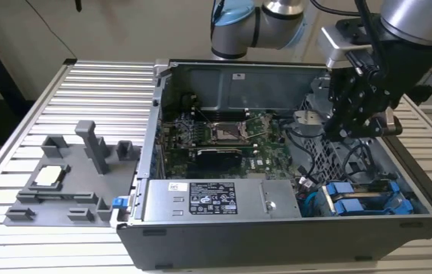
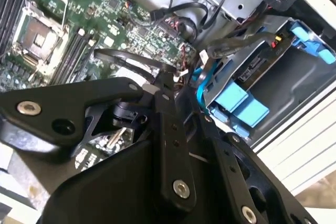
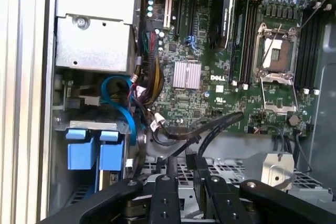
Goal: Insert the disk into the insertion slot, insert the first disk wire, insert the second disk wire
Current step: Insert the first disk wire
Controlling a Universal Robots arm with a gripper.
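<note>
The gripper (image 1: 346,132) hangs over the open computer case (image 1: 277,237), slightly open near the black wires (image 3: 210,127). The disk (image 1: 362,204) sits in the slot (image 3: 86,125) just below and nearer the camera, blue end showing.

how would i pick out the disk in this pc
Find the open computer case. Along its near wall lies a silver box with a white sticker; the disk sits just to the exterior view's right of it. A bright blue plastic frame sets it apart.
</note>
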